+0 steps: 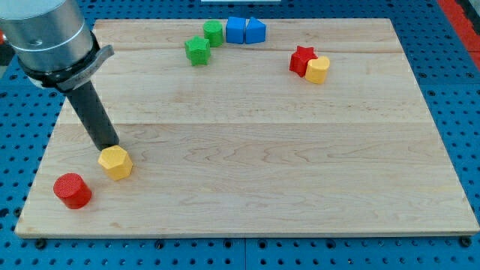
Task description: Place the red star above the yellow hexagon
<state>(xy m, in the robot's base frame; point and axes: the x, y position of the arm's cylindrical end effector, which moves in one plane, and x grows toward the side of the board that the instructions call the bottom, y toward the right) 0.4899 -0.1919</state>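
The red star (301,60) lies at the view's upper right, touching a yellow block (317,70) on its right side. The yellow hexagon (115,162) lies at the view's lower left. My tip (107,145) stands just above the hexagon's upper left edge, touching or nearly touching it. The red star is far from my tip, across the board to the view's right.
A red cylinder (72,190) lies below-left of the yellow hexagon. A green star (198,50) and a green block (214,32) lie at the top middle, next to two blue blocks (235,30) (255,31). The wooden board (262,150) sits on a blue pegboard.
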